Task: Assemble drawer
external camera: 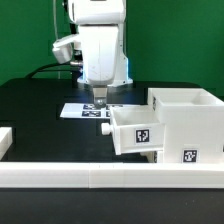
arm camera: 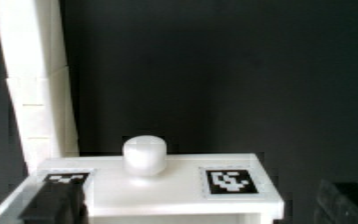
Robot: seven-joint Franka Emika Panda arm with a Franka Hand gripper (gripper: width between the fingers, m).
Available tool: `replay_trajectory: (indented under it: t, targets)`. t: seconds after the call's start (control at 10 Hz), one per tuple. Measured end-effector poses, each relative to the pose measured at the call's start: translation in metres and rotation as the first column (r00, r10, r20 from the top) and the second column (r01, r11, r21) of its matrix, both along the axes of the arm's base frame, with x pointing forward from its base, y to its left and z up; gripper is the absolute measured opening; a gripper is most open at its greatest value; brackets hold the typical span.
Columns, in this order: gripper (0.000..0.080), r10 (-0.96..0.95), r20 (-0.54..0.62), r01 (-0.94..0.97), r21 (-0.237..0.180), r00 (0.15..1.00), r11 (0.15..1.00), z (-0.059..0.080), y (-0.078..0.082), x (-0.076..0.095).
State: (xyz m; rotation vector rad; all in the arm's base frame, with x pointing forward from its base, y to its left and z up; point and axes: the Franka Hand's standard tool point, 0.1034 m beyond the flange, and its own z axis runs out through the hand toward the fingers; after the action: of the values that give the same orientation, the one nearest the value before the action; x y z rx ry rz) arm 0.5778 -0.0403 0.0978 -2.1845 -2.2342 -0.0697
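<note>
So the drawer's housing point(external camera: 185, 125) is the big white box sitting on the black table point(external camera: 35, 115), hard against the long white rail point(external camera: 100, 180) that runs along the near edge. One small tray point(external camera: 135, 128) is sticking out of the housing's side toward the exterior view's left, looks partly slid in, tag face out. In the wrist view you get its front face with two tags and the little round knob point(arm camera: 144, 155) poking up right in the middle. The gripper point(external camera: 101, 100) hangs just off that protruding end of the tray, on the side away from the housing, with the knob sitting off its centerline, nearer the left finger, and only dark finger shapes point(arm camera: 48, 205) at the picture's corners. Jaws look spread apart, nothing pinched between them, though the exterior view is too small to be sure. My read: the tray's slide axis runs straight from the gripper into the housing, so a push along that line should seat it; any sideways offset could jam it. The marker board point(external camera: 88, 110) lies flat behind the tray, further from the rail.
</note>
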Motion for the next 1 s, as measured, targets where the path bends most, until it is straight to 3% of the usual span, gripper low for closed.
replay_trajectory:
  t: [0.4,0.6,1.0]
  targets:
    - [0.0649,-0.001,0.025,0.001,0.022,1.0,1.0,-0.025,-0.005,0.006]
    - [0.0649,-0.006,0.061,0.004,0.029,0.998,1.0,-0.031,-0.003,0.012]
    - [0.0649,0.003,0.02,-0.004,0.039,1.0,0.999,-0.04,0.012,0.014]
